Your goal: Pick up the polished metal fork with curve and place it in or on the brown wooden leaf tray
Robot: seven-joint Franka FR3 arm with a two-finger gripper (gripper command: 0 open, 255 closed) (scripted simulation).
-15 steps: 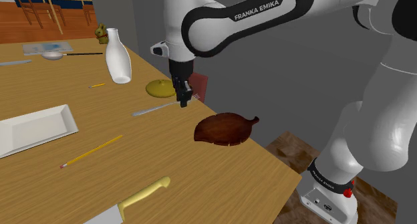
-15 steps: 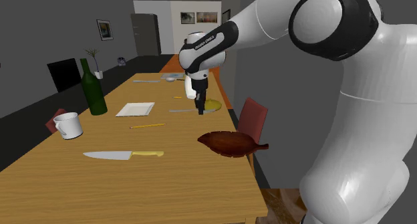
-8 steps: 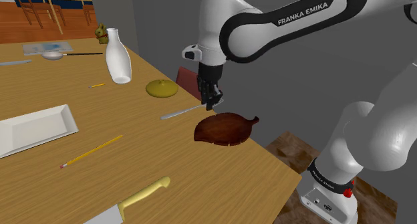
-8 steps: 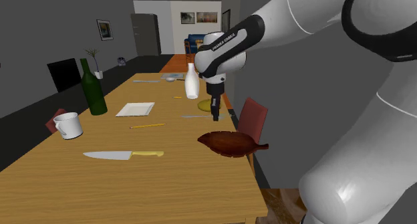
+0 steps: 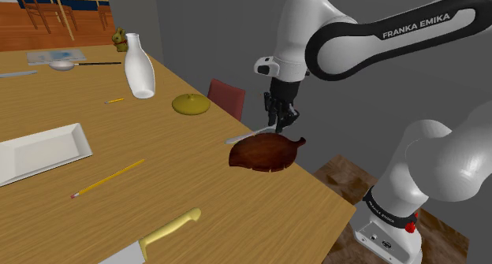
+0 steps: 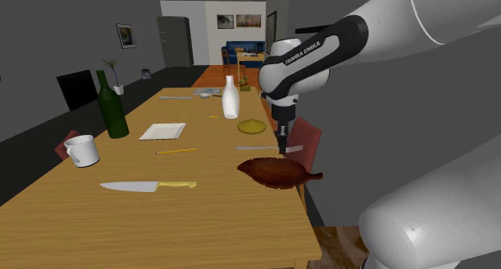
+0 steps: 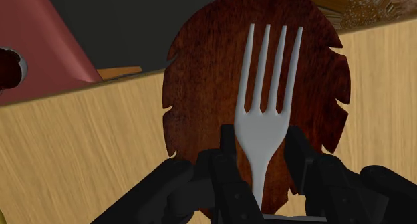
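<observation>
Fork: the grey metal fork is held clear of the table, with its tines out over the tray.
Pincer: the pincer is clamped on the fork's handle.
Tray: the brown leaf tray lies directly beneath, near the table's edge.
Done: the pick-up is judged complete.
Left: lowering and release onto the tray.

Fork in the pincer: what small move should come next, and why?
Probably lower it a little, straight down, before opening. The black pincer is shut on the grey metal fork, whose tines lie over the brown leaf-shaped wooden tray in the wrist view, while the shoulder view seems to show the fork hanging just above the tray's far rim.
</observation>
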